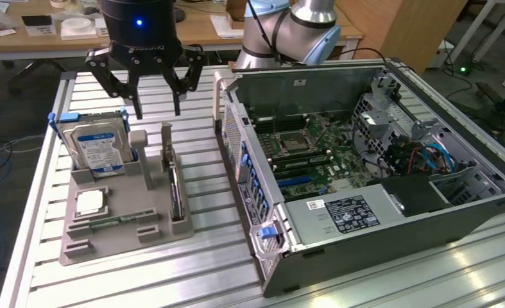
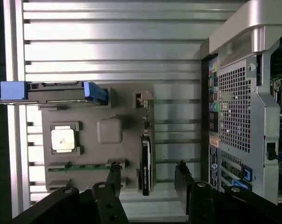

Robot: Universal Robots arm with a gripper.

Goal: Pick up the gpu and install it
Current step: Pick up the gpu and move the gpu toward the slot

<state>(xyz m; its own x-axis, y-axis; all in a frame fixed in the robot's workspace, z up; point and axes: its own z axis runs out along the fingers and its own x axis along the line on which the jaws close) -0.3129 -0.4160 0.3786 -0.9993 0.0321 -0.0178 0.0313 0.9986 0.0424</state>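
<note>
Gripper (image 1: 156,113): dark, on the arm's wrist, hung above the far end of the tray (image 1: 106,240). Jaws are spread wide and nothing is held. In the wrist view one finger (image 2: 113,176) is seen on each side of the gpu's line, both apart from it.

Gpu (image 2: 146,149): thin card stood on its long edge in a slot along the side of the tray that faces the case. A dark face and a silver end bracket are shown. It is untouched and not yet installed. How high the fingertips are held above it cannot be judged with certainty; in the exterior view they appear well clear.

Tray: grey moulded holder, laid on the table (image 1: 192,276) at the exterior view's left.

Hard drive (image 1: 98,144): silver, blue-and-white label, blue side rails, stood upright at the tray's far end.

Processor (image 2: 63,138): square, silver, seated flat in a recess of the tray.

Memory stick (image 2: 85,166): narrow, green, laid in a slot beside the processor.

Case (image 1: 261,192): tower laid on its side at the exterior view's right, side panel off. A green motherboard (image 1: 308,154) and a labelled power supply (image 1: 346,215) are exposed.

Table: ribbed aluminium slats.
</note>
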